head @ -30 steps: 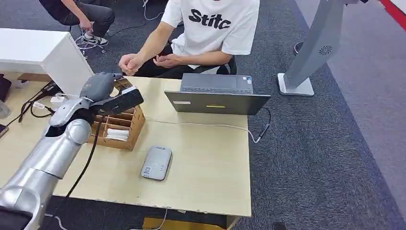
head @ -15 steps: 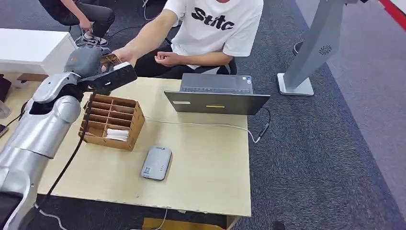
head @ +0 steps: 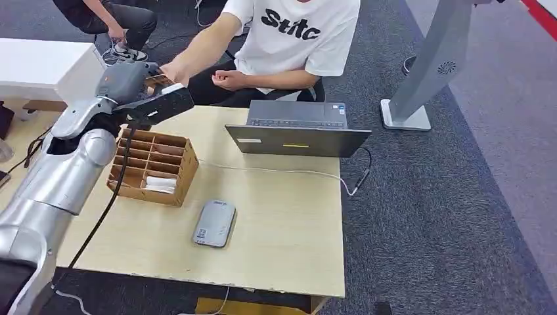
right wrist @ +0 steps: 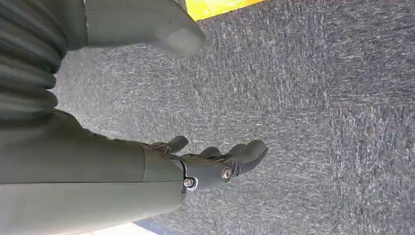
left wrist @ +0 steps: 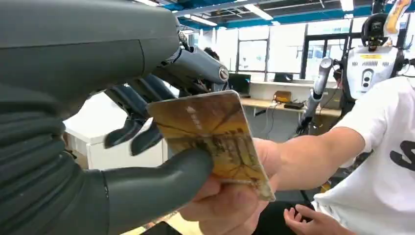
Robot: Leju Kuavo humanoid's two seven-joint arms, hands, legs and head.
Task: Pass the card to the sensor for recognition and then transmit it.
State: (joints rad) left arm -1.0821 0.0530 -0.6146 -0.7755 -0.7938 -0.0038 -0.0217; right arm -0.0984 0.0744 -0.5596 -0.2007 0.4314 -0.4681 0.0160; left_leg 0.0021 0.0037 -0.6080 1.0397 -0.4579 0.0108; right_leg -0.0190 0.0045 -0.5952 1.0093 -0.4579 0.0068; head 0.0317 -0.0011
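Note:
My left hand [head: 128, 82] is raised past the table's far left corner and pinches a yellow-brown card [head: 159, 80]. In the left wrist view the thumb [left wrist: 166, 181] presses on the card [left wrist: 215, 132], with the dark fingers behind it. The hand [left wrist: 235, 200] of a seated person in a white T-shirt grips the same card from the other side, and that arm [head: 197, 56] is stretched toward me. The grey card sensor [head: 215, 223] lies flat on the table, nearer to me than my left hand and to its right. My right hand [right wrist: 210, 161] hangs over dark carpet, fingers apart, holding nothing.
A brown compartment box [head: 152, 167] with a white item inside stands under my left forearm. An open laptop [head: 299, 128] sits at the table's far edge, its white cable trailing right. A white cabinet [head: 46, 65] stands at the left, a grey stand base [head: 407, 118] on the right.
My left arm rose from above the box and swung out toward the person, carrying the card. The person's arm reached out and took hold of the card.

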